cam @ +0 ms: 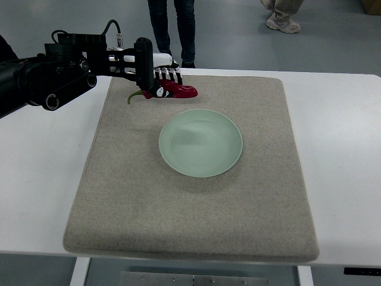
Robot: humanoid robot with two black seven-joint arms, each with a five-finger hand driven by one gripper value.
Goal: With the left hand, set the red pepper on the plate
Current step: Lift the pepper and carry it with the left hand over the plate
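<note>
At the mat's far edge, your left hand (156, 74) has its fingers (168, 75) gripping the red pepper (178, 90); next, carry it over the plate (200, 143).

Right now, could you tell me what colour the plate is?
The plate is pale green, in the top view.

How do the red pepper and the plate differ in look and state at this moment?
The red pepper is dark red, long and narrow; the plate is pale green and round. The pepper is grasped by the left hand near the mat's far edge; the plate lies free and empty at mid-mat. Both are over the mat.
</note>
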